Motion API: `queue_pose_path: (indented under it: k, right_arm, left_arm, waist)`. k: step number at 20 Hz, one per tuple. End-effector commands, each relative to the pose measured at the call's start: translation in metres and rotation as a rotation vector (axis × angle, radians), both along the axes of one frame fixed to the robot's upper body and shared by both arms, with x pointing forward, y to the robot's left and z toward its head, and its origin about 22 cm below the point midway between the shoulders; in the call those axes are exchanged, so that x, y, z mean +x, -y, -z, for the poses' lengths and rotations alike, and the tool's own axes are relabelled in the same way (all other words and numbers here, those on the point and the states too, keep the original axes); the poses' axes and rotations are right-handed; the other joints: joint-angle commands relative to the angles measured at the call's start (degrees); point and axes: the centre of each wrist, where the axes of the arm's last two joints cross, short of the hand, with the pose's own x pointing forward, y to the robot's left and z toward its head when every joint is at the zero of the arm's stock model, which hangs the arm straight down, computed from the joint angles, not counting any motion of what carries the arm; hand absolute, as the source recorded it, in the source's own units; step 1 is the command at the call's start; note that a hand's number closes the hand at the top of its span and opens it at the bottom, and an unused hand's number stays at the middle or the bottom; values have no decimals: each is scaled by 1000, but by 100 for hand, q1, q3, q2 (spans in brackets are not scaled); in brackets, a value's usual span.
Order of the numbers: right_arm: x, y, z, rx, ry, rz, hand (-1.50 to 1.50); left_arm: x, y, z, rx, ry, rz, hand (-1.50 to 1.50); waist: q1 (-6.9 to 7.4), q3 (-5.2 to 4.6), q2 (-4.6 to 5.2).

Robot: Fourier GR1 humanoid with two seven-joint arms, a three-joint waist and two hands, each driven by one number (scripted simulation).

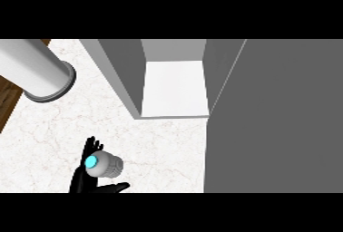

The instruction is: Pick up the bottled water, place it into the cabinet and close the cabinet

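Where grey door (275, 118) swings wide at right, cabinet (175, 86) stands open, white shelf bare. Marble table (161, 154) below. Grey cylinder (36, 72) upper left (its nature unclear). Bottle (104, 164) low left on table, cyan cap up, left hand (90, 179) curled round it.
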Motion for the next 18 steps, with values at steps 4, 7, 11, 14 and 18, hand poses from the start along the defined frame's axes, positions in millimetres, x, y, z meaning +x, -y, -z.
queue_pose_path:
  k: [4, 7, 11, 14, 18]
  right_arm:
    - [-9, -19, -39, 60, 88, -38, -150]
    - [-14, -10, -41, 37, 93, -36, -150]
    - [-15, -9, -47, 31, 84, -52, -150]
    - [-27, -20, -50, 15, 68, -34, -150]
    - [-21, -7, -44, 5, 82, -26, -150]
  left_arm:
    - [3, 15, 16, -150, 58, 13, 150]
    - [21, 4, 10, -223, 121, -1, 150]
    - [32, 16, 8, -205, 107, 51, 150]
    - [19, 18, 14, -186, 171, 29, 150]
    - [40, -41, -4, -139, 235, 37, 150]
  waist:
    - [50, 2, 4]
    - [21, 2, 0]
    - [46, 8, 4]
    - [17, 7, -13]
    - [22, 6, -6]
